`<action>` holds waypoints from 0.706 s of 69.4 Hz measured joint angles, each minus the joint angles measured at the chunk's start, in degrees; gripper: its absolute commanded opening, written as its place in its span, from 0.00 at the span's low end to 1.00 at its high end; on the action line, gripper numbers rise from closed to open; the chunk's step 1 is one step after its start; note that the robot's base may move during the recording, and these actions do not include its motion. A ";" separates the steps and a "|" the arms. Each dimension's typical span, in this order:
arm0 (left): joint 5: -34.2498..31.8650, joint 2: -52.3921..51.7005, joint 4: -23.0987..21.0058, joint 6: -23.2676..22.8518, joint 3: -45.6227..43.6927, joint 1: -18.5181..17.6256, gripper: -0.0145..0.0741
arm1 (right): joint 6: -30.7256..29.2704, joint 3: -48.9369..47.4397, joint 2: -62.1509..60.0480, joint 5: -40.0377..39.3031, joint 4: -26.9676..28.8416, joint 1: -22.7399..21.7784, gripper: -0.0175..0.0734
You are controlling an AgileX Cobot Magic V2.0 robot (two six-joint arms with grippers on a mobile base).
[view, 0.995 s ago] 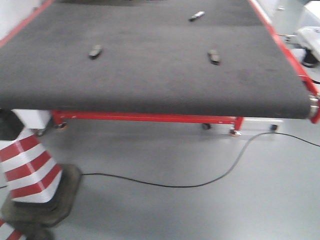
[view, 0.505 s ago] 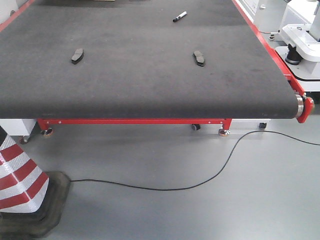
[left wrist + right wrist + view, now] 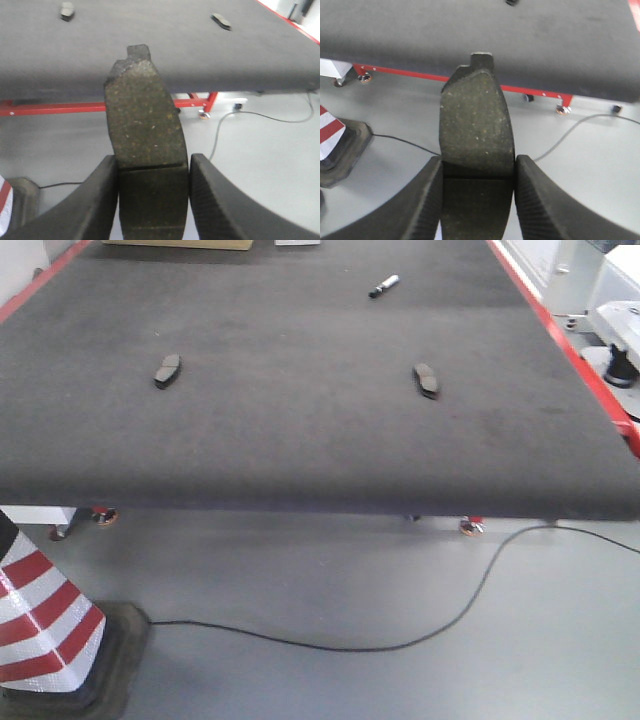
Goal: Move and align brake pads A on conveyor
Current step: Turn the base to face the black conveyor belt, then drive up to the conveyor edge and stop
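Each tool is clamped on one brake pad: the left tool (image 3: 150, 200) and the right tool (image 3: 477, 200) grip their held pads (image 3: 145, 120) (image 3: 477, 125) by the side edges, long axis pointing toward the conveyor (image 3: 300, 430). The pads look stiff, dense and gritty, unlikely to slip. Two more pads (image 3: 167, 370) (image 3: 426, 379) lie on the conveyor, well apart.

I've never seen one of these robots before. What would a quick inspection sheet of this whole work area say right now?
Surface: conveyor, dark matte belt with red edge.
Job's things: two brake pads lie apart on the belt, left pad, right pad; two more are held.
Clutter: marker pen at the far end.
Grippers: left gripper and right gripper each clamp a pad, short of the belt.
Cables: black cable on the floor.
Surroundings: striped cone, grey floor.
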 measured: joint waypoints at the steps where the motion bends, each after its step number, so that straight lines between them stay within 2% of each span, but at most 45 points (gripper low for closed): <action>1: 0.00 0.00 0.00 0.00 0.00 0.00 0.16 | 0.00 0.00 0.00 0.00 0.00 0.00 0.19; 49: 0.00 0.00 0.00 0.00 0.00 0.00 0.16 | 0.00 0.00 0.00 0.00 0.00 0.00 0.19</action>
